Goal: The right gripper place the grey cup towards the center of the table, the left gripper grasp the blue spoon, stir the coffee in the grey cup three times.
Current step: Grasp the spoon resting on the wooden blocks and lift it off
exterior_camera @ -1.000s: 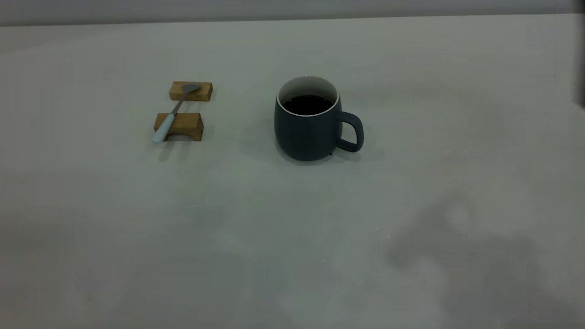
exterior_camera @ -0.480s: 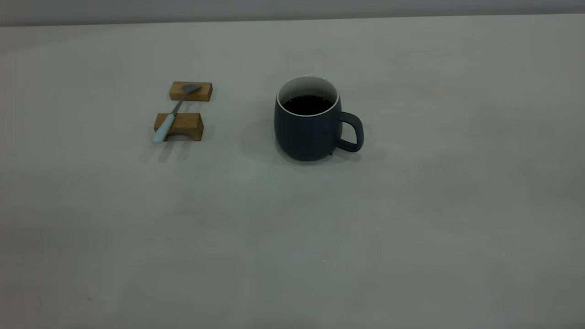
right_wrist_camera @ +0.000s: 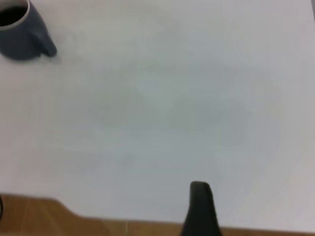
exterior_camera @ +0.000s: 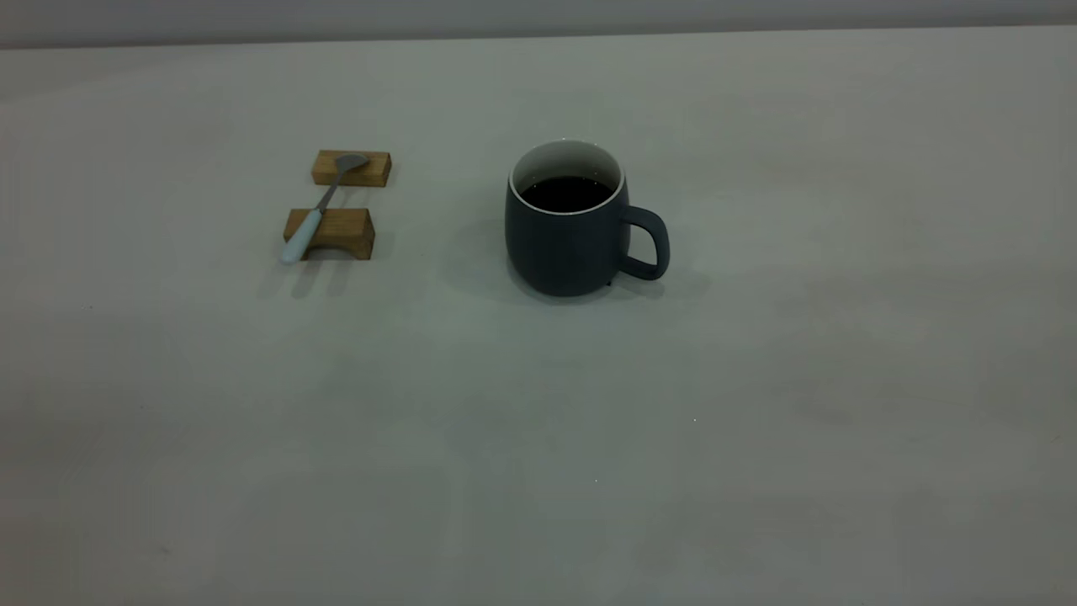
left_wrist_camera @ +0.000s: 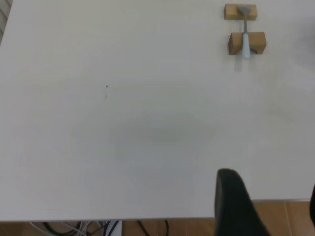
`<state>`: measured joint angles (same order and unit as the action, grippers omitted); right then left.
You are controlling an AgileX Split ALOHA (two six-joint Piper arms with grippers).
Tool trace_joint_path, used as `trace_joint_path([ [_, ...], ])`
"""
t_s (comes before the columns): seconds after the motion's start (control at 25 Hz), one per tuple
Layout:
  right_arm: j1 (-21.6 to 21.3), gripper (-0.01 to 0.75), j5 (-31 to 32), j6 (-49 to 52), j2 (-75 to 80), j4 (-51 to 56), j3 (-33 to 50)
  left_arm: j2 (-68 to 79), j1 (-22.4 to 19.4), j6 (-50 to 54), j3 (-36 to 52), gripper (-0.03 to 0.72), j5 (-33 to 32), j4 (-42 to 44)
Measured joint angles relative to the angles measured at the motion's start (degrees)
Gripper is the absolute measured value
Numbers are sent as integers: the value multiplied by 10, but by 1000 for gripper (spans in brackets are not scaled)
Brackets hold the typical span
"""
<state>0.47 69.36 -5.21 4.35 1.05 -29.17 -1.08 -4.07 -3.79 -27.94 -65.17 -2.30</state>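
The grey cup (exterior_camera: 564, 244) stands upright near the middle of the table (exterior_camera: 538, 421), handle to the right, with dark coffee (exterior_camera: 565, 193) inside. To its left the blue spoon (exterior_camera: 315, 215) lies across two wooden blocks (exterior_camera: 330, 233). Neither gripper shows in the exterior view. The left gripper (left_wrist_camera: 270, 184) hangs open over the table's edge, far from the spoon (left_wrist_camera: 244, 34). The right gripper (right_wrist_camera: 261, 196) is open too, with one finger (right_wrist_camera: 199, 201) in sight, also at the table's edge and far from the cup (right_wrist_camera: 19, 39).
The far block (exterior_camera: 352, 167) carries the spoon's bowl and the near block its handle. Wide bare table lies in front of the cup and to its right. Brown floor (left_wrist_camera: 285, 221) shows past the table's edge below both grippers.
A dark part at the exterior view's right edge and a large shadow on the front right of the table are gone. Cup and spoon have not moved.
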Motion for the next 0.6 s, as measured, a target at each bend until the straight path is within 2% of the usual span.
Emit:
trace_joint_path([
  [0.2,0,614,-38,0,-29,3,17,0,0,0,0,444,0,0],
  [0.6,0,598,-43,0,-32,10,23,0,0,0,0,444,0,0],
])
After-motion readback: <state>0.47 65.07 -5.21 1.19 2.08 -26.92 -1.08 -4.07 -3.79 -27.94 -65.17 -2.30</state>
